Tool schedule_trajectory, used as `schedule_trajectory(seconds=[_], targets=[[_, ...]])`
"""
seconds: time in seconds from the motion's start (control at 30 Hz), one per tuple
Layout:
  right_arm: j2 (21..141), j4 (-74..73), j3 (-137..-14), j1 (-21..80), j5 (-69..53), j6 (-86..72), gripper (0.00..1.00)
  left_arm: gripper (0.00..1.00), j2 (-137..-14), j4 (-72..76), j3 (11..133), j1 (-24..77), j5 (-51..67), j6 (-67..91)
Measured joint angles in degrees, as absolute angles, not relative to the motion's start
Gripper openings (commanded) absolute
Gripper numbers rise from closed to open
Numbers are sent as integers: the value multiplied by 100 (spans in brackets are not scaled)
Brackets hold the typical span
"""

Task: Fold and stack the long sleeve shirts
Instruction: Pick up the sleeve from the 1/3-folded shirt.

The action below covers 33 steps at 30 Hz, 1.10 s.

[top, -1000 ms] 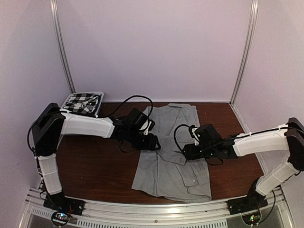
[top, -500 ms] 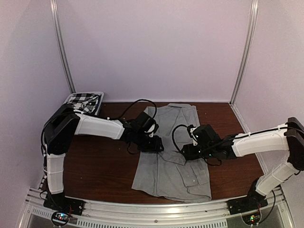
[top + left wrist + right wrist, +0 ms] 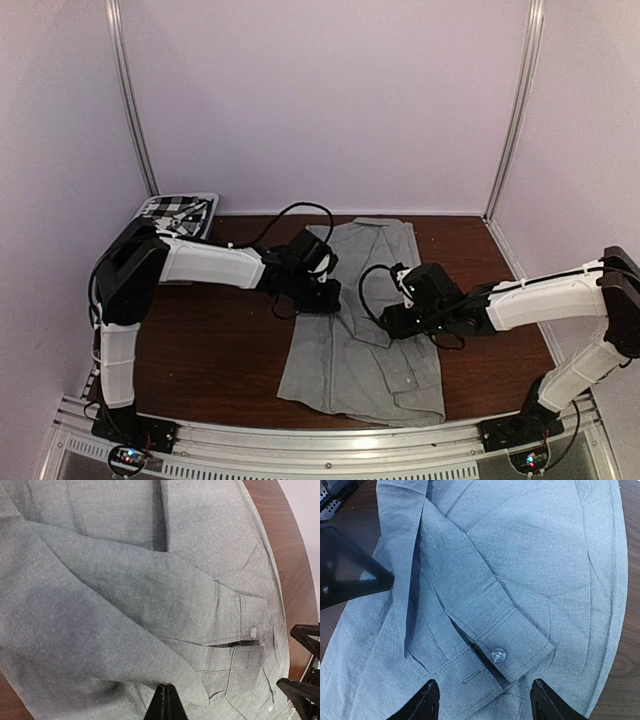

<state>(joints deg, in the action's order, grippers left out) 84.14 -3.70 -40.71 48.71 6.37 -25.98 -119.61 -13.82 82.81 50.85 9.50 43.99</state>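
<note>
A light grey long sleeve shirt [image 3: 360, 330] lies spread on the brown table, one sleeve folded across its front. My left gripper [image 3: 322, 297] is over the shirt's front, in from its left edge. In the left wrist view its jaws [image 3: 166, 701] are shut, pinching a fold of the grey cloth [image 3: 125, 605]. My right gripper [image 3: 392, 318] hovers open over the sleeve cuff [image 3: 515, 640], whose white button [image 3: 498, 654] lies between the fingertips [image 3: 422, 702]. The black-and-white checked shirt [image 3: 172, 214] lies in the basket at the back left.
The white slatted basket [image 3: 208, 222] stands in the back left corner against the wall. Bare brown table [image 3: 210, 350] shows on the left of the grey shirt and a narrower strip [image 3: 490, 340] on its right. Black cables loop above both wrists.
My left gripper has moved a little to the right, further over the shirt's front, and its jaws have gone from open to shut on the cloth. The right gripper has shifted slightly left and stays open.
</note>
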Motion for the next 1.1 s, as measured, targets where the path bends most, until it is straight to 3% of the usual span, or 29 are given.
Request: schedule_trajectory(seconds=[0.47,0.57,0.73,1.1], targets=[[8527,-311,-4318,5186,735,-1824,83,0,-11330,-1507,8250,4829,1472,4296],[8632,-322,-4473,5242,808,-1640,84,12,-11242,-1511,8248,4692,1647,4230],[8724,-336,-4615,5258,958,-1533,83,42,-11240,-1546,8086,4648,1765,4187],[8683,-357,-4663,4943,1216,-2069,83,50,-11618,-1914,8281,5251,692,4681]])
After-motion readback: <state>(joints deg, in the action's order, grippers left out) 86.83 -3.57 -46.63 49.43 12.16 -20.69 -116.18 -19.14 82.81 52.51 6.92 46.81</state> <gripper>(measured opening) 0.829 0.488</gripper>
